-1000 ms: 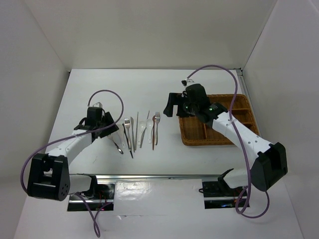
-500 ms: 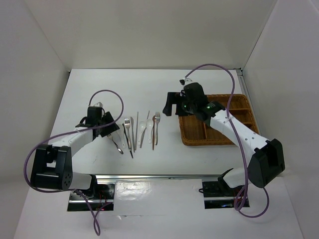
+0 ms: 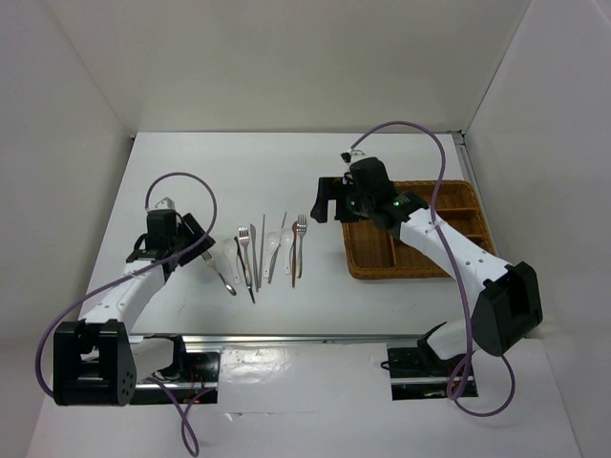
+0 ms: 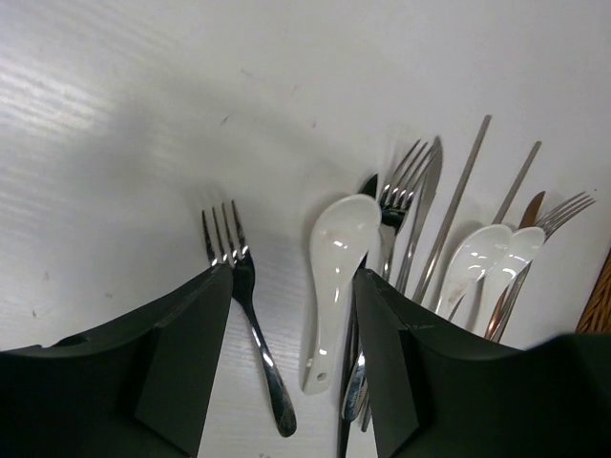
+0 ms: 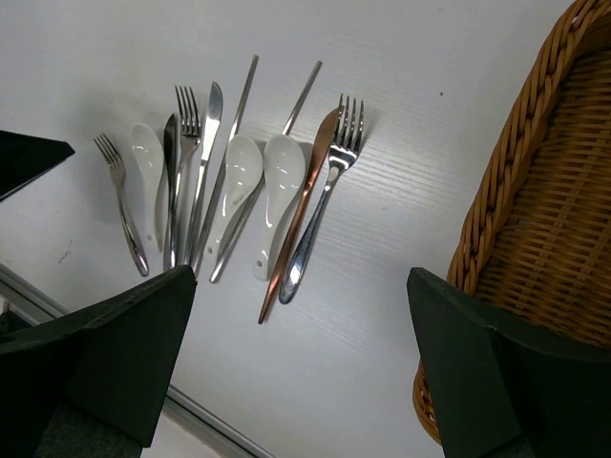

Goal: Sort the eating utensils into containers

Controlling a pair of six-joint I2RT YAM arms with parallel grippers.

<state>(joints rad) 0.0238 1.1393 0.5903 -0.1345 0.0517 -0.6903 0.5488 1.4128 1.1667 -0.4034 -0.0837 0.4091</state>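
**Both grippers open and holding nothing; the utensils [image 3: 263, 253] lie in a row on the table [image 3: 286, 162], well left of the wicker tray [image 3: 401, 275].**

We find the left gripper [image 4: 291, 286] low at the row's left end with its jaws partly spread. The outermost fork [image 4: 243, 324] and a white spoon [image 4: 334, 277] lie flat on the table in the gap, neither one gripped. The right gripper [image 5: 301, 286] hangs over the table just left of the tray's far left corner, jaws spread wide with nothing between them. The utensils lie side by side, several touching or overlapping, handles toward the table's near edge and close to it. A strip of white table top shows between the row's right-hand fork [image 5: 325, 191] and the tray rim. A broader stretch runs from the tines to the far wall. The tray sits near the table's right edge.
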